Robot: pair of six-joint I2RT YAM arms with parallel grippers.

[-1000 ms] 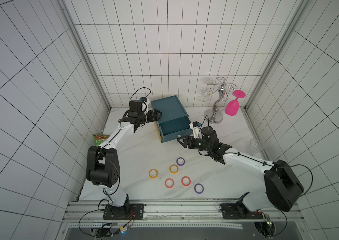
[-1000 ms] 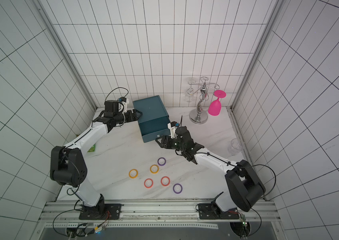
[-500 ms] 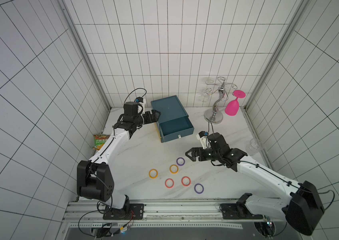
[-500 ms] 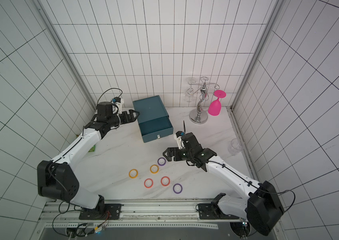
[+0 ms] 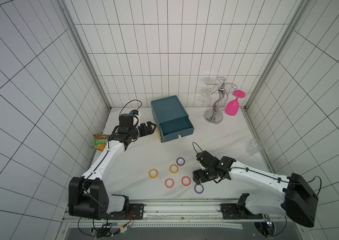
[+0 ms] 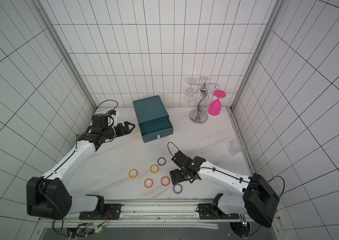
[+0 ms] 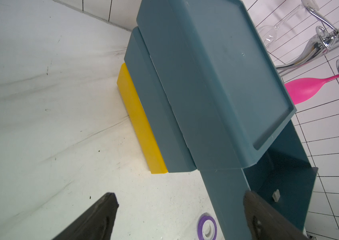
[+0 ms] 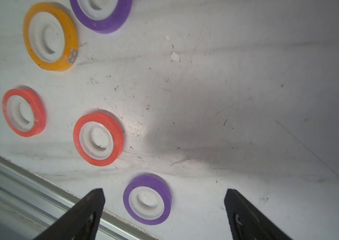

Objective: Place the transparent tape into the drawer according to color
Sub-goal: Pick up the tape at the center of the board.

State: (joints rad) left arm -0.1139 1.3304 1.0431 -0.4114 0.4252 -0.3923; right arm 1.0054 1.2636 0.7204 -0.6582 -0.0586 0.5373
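White marble tabletop (image 5: 139,158): right gripper (image 8: 163,192) hovering wide open, empty, lining up over purple roll (image 8: 147,199) for the grab. Left gripper (image 7: 179,195) idling spread open, empty, beside pulled-out drawer (image 5: 176,135), probably giving room.

Six tape rolls (image 5: 173,168) before the drawer (image 5: 168,110); glass rack (image 5: 216,108) to its right, packet (image 5: 100,142) seemingly against left wall (image 5: 39,104).

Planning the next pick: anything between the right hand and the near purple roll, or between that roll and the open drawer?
Nothing visible but other rolls. The right hand hovers open at the purple roll, with no object between them. Toward the drawer only flat rolls lie, the red roll nearest; a lifted carry should clear them.
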